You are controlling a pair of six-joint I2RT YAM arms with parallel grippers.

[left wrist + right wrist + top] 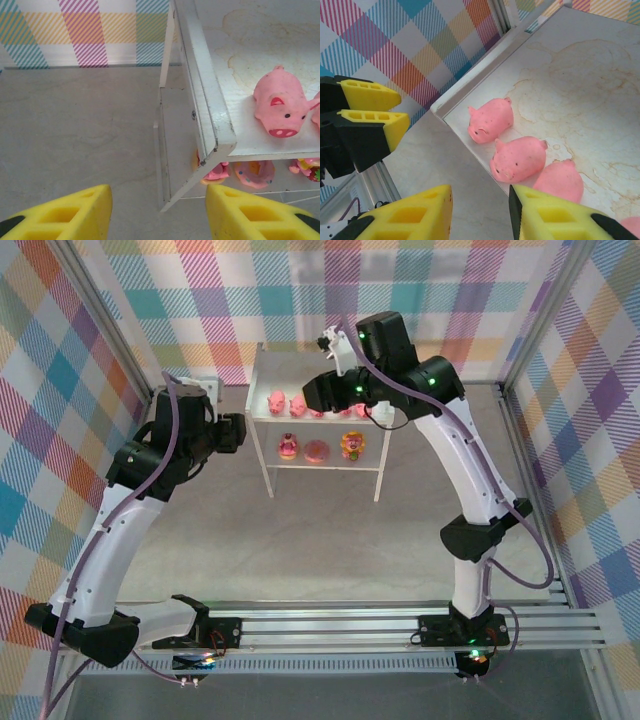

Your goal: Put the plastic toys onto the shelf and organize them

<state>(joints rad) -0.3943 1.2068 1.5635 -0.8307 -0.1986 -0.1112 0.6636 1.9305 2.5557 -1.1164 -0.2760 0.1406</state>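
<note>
The white shelf [262, 365] stands at the back middle of the table. Several pink pigs line the front of its top tier, among them the leftmost pig [276, 400] [279, 107] [490, 119], a second pig [519, 159] and a third pig [560, 180]. On the lower tier sit a pink-red figure [288, 448] [218, 172], a pink donut [317, 450] [255, 173] and a yellow-orange-red figure [352, 446]. My right gripper [318, 398] [480, 200] hovers open over the shelf's front edge, beside the second pig, holding nothing. My left gripper [243, 432] [157, 200] stands open just left of the shelf, empty.
Plaid walls enclose the grey table on three sides. The shelf's near left corner [216, 137] juts out just ahead of my left gripper's fingers. In the right wrist view the left gripper's yellow fingers [370, 95] show past the shelf's left edge. Bare table lies in front of the shelf.
</note>
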